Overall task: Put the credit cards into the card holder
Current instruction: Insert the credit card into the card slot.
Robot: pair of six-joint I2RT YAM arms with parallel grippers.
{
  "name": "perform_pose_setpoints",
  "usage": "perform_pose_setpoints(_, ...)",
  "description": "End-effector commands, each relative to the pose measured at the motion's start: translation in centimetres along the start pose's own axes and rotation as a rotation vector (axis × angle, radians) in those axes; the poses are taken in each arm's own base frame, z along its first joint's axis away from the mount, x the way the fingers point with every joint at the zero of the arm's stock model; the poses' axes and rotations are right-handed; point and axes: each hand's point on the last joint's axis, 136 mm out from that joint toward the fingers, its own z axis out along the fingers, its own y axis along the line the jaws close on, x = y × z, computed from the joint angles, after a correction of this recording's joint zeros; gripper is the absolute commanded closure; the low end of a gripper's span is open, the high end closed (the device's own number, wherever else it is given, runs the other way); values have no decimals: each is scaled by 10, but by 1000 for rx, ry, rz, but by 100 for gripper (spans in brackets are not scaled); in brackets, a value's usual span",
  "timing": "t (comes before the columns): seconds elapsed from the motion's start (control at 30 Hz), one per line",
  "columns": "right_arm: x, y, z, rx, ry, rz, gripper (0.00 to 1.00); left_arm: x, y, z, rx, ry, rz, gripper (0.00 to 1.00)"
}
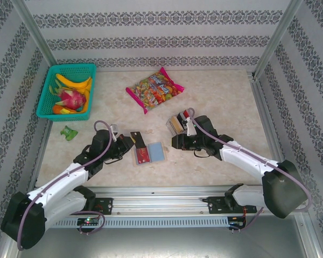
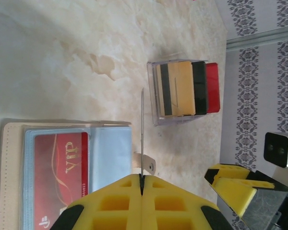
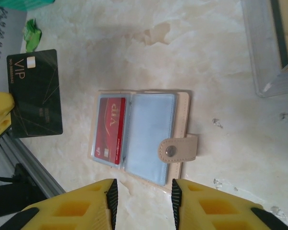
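From the left wrist camera the dark card (image 2: 142, 129) appears edge-on as a thin line, its face hidden, and the left tool (image 2: 141, 179) is clamped on its lower end with the yellow pads pressed together. The right wrist camera shows that card's face, held just beside the card holder (image 3: 139, 136), with one corner covered by a yellow finger at the frame's left edge. The clear rack (image 2: 180, 91) is cut off at the corner of the right wrist view. The stacked cards (image 2: 187, 88) inside it overlap, so each shows as a strip: tan with a black stripe, black, then red. The card holder lies open and flat on the worktop (image 3: 206, 57) between the two tools. Its near edge is just ahead of the right tool (image 3: 141, 196), whose jaws stand apart with nothing between them. "VIP" reads in gold on the red card (image 3: 110, 129), tucked into the holder's left-hand pocket, and again on the dark card beside a small pale chip. The finer print on both is too small to read. The lettering on the candy bag (image 1: 153, 90) is blurred. The holder is tan and leather-like, with cloudy plastic sleeves and a strap ending in a metal snap (image 3: 172, 150). The worktop is glossy marbled beige. A teal mesh basket (image 1: 62, 116) of fruit sits at the far left.
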Motion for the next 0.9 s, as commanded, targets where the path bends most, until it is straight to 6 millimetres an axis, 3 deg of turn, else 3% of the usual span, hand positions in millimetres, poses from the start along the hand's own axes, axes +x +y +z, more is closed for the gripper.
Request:
perform_pose_setpoints(0.0, 1, 5, 11, 25, 35, -44, 66, 4, 10, 4, -17, 24, 54, 100)
perform_pose_setpoints(0.13, 5, 21, 34, 31, 80, -78, 80, 13, 12, 14, 3, 73, 96, 100)
perform_pose_setpoints(0.23, 10, 30, 58, 58, 126, -95, 82, 16, 17, 23, 6, 95, 97, 100)
perform_pose_setpoints(0.33, 12, 27, 79, 148, 159, -108, 82, 20, 17, 29, 34, 114, 97, 100)
perform_pose_setpoints(0.4, 13, 15, 89, 225, 172, -97, 82, 23, 18, 32, 37, 135, 121, 100)
perform_pose_setpoints(0.67, 21, -29, 95, 349, 198, -30, 82, 29, 19, 41, 62, 168, 145, 100)
perform_pose_setpoints(0.87, 27, -40, 91, 357, 211, -19, 81, 33, 24, 46, 51, 194, 141, 100)
